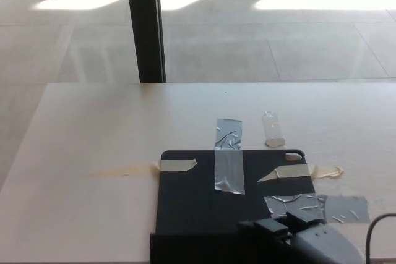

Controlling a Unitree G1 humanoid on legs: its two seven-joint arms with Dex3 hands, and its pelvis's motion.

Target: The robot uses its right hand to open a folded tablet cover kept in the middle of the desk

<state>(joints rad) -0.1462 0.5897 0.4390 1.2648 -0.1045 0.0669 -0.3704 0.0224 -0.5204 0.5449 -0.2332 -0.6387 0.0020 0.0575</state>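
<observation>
The tablet cover [216,208] lay flat in the middle of the desk [93,128] with its flap already being opened towards the near desk edge, its near edge just in front of the right hand [303,239]. To do this step well, I judged the hand needed to catch the loose edge of the top flap rather than press on its face, then lift and swing it towards the near desk edge, with the cover's near edge acting as the hinge.

Only the top of the right hand showed, at the bottom edge of the view, over the cover's near right corner. Two fingertips [272,225] pointed left across the dark surface and looked slightly apart, but whether they touched the cover, or gripped anything, could not be told. The left hand was out of sight.

Just beyond the hand, a crinkled silver tape strip [315,207] crossed the cover's right edge. Farther off, another silver strip [229,156] and two beige tape pieces [177,164] held the far edge down. Past those lay a small clear scrap [273,129].
</observation>
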